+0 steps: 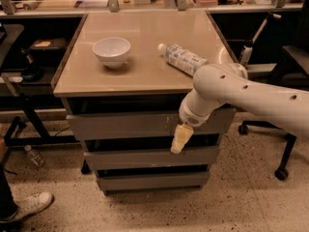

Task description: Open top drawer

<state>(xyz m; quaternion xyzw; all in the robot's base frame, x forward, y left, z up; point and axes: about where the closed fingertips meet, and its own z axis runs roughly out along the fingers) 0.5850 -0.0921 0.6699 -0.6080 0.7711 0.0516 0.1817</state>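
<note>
The top drawer (120,125) is the wide grey front just under the tan tabletop (145,66) of the cabinet, with pale scratches right of centre. A dark gap shows above it. My gripper (179,139), pale yellow, hangs from the white arm (241,93), which comes in from the right. It points down and left in front of the lower edge of the top drawer, over the gap above the middle drawer front (145,158). The bottom drawer front (149,181) sits below.
A white bowl (111,50) and a plastic bottle (182,59) lying on its side rest on the tabletop. An office chair base (282,149) stands on the right. On the left are a black rack (24,105), a bottle on the floor (34,156) and a person's white shoe (29,206).
</note>
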